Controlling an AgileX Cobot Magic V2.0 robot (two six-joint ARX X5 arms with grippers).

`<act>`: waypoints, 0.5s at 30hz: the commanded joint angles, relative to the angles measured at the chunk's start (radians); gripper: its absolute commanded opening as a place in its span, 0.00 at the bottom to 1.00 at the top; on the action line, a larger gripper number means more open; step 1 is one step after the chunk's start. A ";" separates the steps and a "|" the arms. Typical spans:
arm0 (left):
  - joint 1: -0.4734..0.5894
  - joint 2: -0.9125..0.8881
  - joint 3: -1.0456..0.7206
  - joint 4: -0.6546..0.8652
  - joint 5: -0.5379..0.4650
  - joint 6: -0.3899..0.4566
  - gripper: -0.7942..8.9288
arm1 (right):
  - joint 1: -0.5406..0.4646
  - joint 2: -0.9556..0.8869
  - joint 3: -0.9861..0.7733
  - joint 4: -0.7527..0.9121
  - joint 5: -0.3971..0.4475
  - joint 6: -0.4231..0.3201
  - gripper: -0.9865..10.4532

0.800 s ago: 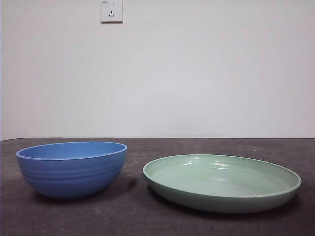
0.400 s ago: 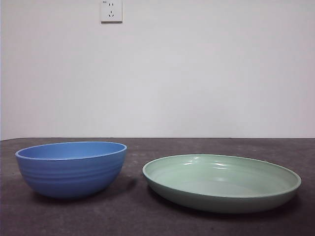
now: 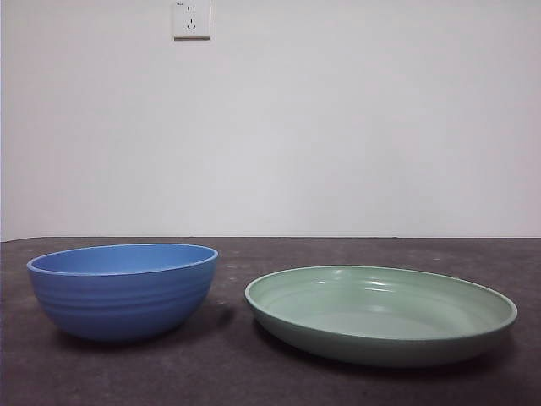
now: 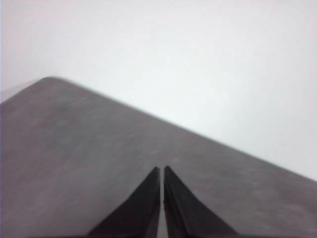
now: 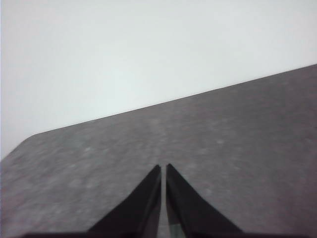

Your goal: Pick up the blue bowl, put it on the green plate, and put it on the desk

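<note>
On the left we see the blue bowl (image 3: 123,290) upright on the bench (image 3: 228,372), its rim close to the green plate (image 3: 380,314) on the right, a narrow strip of bare bench between them. Open bench runs behind both to the far edge at the white wall (image 3: 338,127). We find the left gripper (image 4: 162,171) and right gripper (image 5: 163,168) over bare bench, each with fingers closed and holding nothing.
</note>
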State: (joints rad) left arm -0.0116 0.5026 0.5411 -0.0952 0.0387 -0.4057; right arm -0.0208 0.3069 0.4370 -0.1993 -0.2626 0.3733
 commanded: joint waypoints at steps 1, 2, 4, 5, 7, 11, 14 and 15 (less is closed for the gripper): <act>-0.003 0.109 0.141 -0.004 0.096 0.005 0.10 | 0.000 0.090 0.103 -0.036 -0.055 -0.016 0.10; -0.004 0.138 0.178 -0.013 0.123 0.005 0.10 | 0.000 0.122 0.138 -0.051 -0.080 -0.016 0.10; -0.011 0.205 0.260 -0.037 0.182 0.005 0.10 | 0.000 0.186 0.205 -0.079 -0.143 -0.018 0.10; -0.017 0.236 0.301 -0.054 0.210 0.005 0.10 | 0.000 0.220 0.241 -0.097 -0.181 -0.018 0.10; -0.029 0.289 0.374 -0.092 0.253 0.005 0.10 | 0.000 0.283 0.309 -0.135 -0.245 -0.018 0.10; -0.061 0.378 0.503 -0.179 0.353 0.017 0.10 | 0.015 0.393 0.431 -0.202 -0.365 -0.030 0.10; -0.091 0.433 0.584 -0.265 0.441 0.035 0.10 | 0.040 0.463 0.509 -0.277 -0.436 -0.048 0.10; -0.101 0.449 0.606 -0.295 0.473 0.042 0.10 | 0.049 0.483 0.531 -0.307 -0.446 -0.059 0.10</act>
State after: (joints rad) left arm -0.1078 0.9379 1.1172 -0.3805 0.4824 -0.3904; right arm 0.0223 0.7742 0.9409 -0.4919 -0.6964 0.3447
